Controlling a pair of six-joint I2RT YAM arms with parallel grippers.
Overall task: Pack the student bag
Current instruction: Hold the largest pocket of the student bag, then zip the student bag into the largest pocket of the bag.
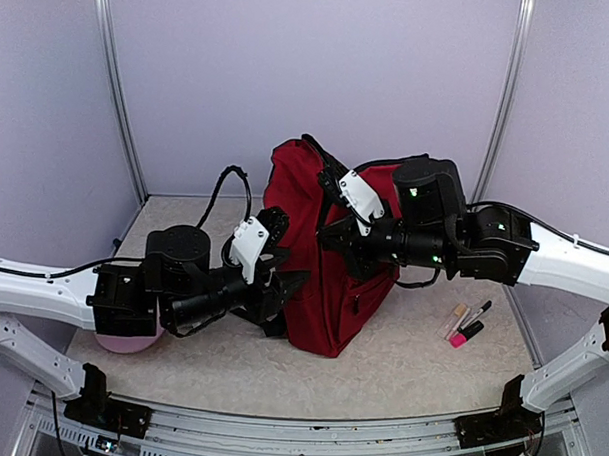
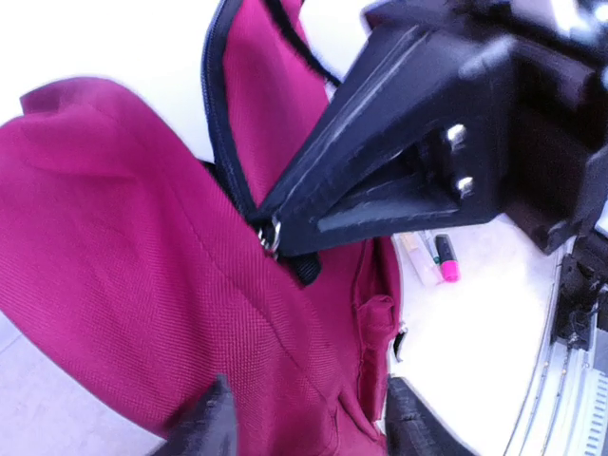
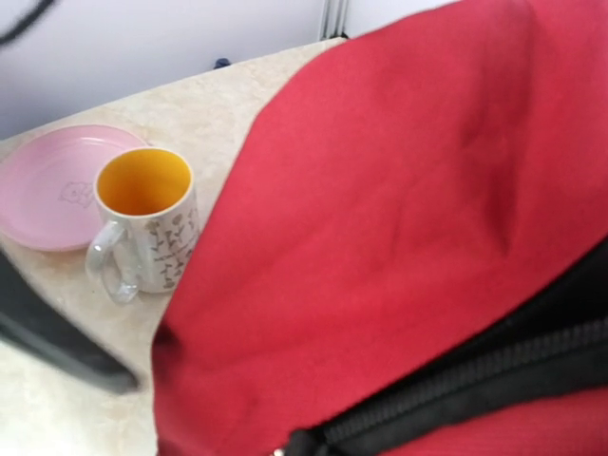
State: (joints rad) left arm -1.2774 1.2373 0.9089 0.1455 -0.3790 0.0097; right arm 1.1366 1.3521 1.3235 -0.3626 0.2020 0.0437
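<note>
The dark red student bag (image 1: 333, 279) stands upright in the middle of the table, its black zipper partly open at the top. My left gripper (image 1: 292, 288) is open against the bag's left side. In the left wrist view its fingertips (image 2: 204, 429) straddle the red fabric (image 2: 142, 247). My right gripper (image 1: 329, 234) reaches in from the right. In the left wrist view its black fingers meet on the metal zipper pull (image 2: 271, 237). The right wrist view shows red fabric (image 3: 380, 218) and the black zipper (image 3: 475, 389); its own fingers are hidden.
A few markers, one with a pink cap (image 1: 468, 326), lie on the table right of the bag; they also show in the left wrist view (image 2: 435, 258). A flowered mug (image 3: 147, 223) and a pink plate (image 3: 47, 185) sit left of the bag; the plate (image 1: 130, 340) is under my left arm.
</note>
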